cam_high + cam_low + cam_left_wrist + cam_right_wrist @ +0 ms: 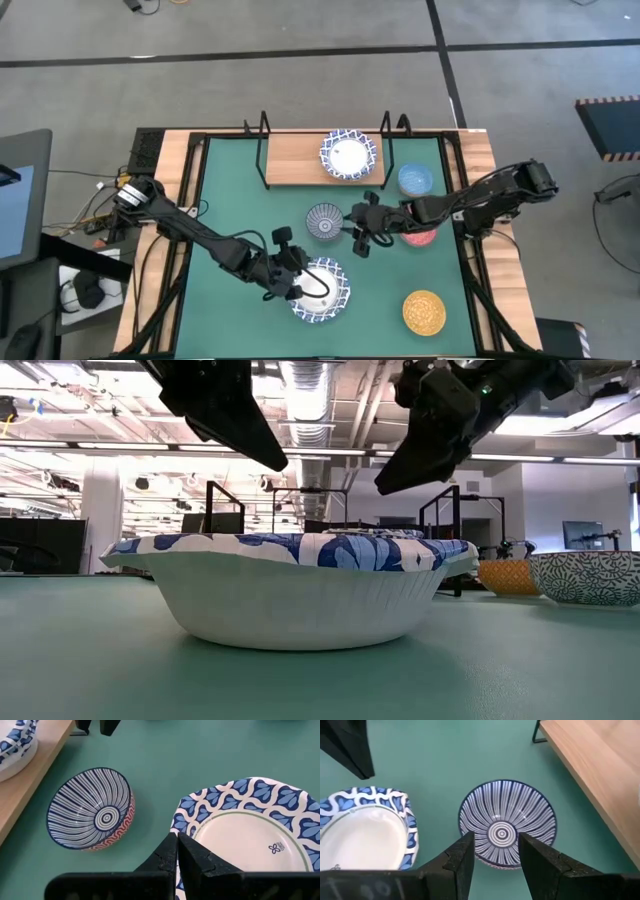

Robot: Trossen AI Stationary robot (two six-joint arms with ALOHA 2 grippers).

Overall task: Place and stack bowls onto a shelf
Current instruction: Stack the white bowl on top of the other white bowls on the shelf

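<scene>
A wide blue-and-white bowl (325, 292) sits on the green mat near the front. My left gripper (298, 283) is shut and hangs over that bowl's left rim (210, 815), clear of it in the low view (272, 455). A smaller striped grey-blue bowl (325, 222) stands mid-table. My right gripper (358, 233) hovers open just to its right, its fingers (465, 855) framing the bowl (506, 822) from above without touching. The shelf (295, 160) at the far edge carries one wide blue-and-white bowl (348, 155) on its wooden board.
A light blue bowl (415, 180) stands right of the shelf. A red bowl (422, 237) lies partly under my right arm. A yellow-gold bowl (424, 312) sits at the front right. The shelf's black posts (263, 125) rise at its corners. The board's left half is bare.
</scene>
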